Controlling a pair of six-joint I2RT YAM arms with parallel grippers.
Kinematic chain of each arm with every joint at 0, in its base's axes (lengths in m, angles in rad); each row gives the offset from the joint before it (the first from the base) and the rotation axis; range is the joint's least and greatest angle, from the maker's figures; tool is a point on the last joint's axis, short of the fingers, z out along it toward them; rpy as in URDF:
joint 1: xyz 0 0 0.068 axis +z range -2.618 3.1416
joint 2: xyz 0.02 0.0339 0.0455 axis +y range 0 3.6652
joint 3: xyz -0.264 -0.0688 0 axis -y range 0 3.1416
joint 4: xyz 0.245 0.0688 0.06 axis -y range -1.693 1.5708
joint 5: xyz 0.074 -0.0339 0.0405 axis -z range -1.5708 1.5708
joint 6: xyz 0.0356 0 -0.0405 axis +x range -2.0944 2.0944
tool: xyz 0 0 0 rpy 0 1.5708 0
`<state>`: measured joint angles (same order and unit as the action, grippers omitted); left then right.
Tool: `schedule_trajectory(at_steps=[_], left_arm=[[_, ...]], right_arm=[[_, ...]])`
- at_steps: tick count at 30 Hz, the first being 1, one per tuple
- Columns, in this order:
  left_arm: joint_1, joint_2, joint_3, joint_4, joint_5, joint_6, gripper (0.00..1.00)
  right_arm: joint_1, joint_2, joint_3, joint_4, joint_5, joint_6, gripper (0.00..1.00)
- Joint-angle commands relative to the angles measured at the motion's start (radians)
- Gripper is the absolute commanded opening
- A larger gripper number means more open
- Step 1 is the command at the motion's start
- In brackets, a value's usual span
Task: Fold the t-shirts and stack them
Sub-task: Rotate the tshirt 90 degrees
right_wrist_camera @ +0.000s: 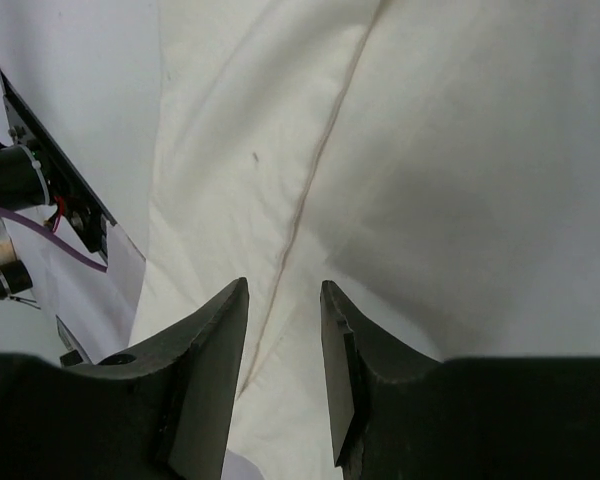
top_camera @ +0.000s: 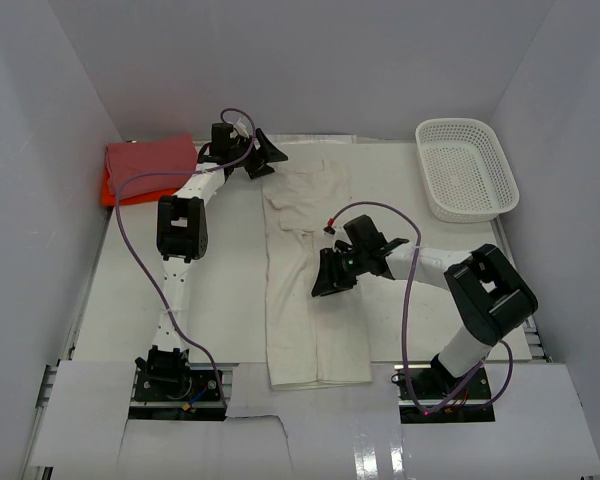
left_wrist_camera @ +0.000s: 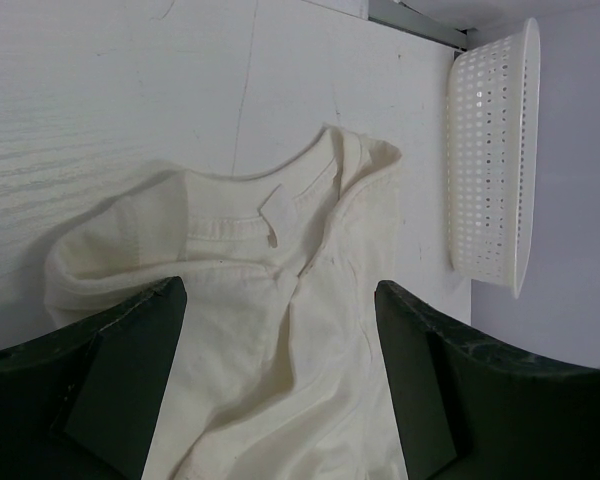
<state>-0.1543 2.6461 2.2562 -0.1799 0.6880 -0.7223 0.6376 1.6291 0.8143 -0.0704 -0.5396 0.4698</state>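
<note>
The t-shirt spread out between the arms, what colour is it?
Cream, off-white t-shirt; it shows best in the top external view.

The cream shirt (top_camera: 315,300) is matt soft cloth, the basket (top_camera: 504,170) perforated white plastic, the table (top_camera: 215,300) smooth.

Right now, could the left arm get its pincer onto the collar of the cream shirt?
Probably yes. The left pincer is open and sits right over the cream shirt, with the collar just ahead of its fingers. Nothing lies between them, and the basket is off to one side.
</note>
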Motion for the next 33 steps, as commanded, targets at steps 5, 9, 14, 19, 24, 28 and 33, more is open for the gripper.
schedule_trajectory(at_steps=[5, 9, 14, 19, 24, 28, 33], left_arm=[[0.004, -0.011, 0.029, 0.002, -0.002, 0.012, 0.86], [0.004, -0.009, 0.028, 0.002, -0.002, 0.012, 0.87], [0.002, -0.011, 0.029, 0.002, -0.001, 0.012, 0.86], [0.002, -0.009, 0.025, 0.002, -0.001, 0.011, 0.86], [0.002, -0.011, 0.016, 0.002, -0.001, 0.011, 0.86], [0.002, -0.012, 0.005, 0.003, 0.001, 0.011, 0.86], [0.004, -0.012, 0.005, 0.005, 0.002, 0.011, 0.86]], right_arm=[[0.039, 0.017, -0.009, 0.092, -0.022, 0.035, 0.41], [0.054, 0.046, -0.006, 0.115, -0.029, 0.044, 0.41], [0.068, 0.086, -0.004, 0.139, -0.033, 0.055, 0.41], [0.077, 0.110, -0.012, 0.175, -0.049, 0.069, 0.41], [0.091, 0.117, -0.015, 0.184, -0.057, 0.078, 0.40], [0.100, 0.110, -0.030, 0.193, -0.060, 0.089, 0.34], [0.108, 0.089, -0.084, 0.221, -0.066, 0.110, 0.08]])
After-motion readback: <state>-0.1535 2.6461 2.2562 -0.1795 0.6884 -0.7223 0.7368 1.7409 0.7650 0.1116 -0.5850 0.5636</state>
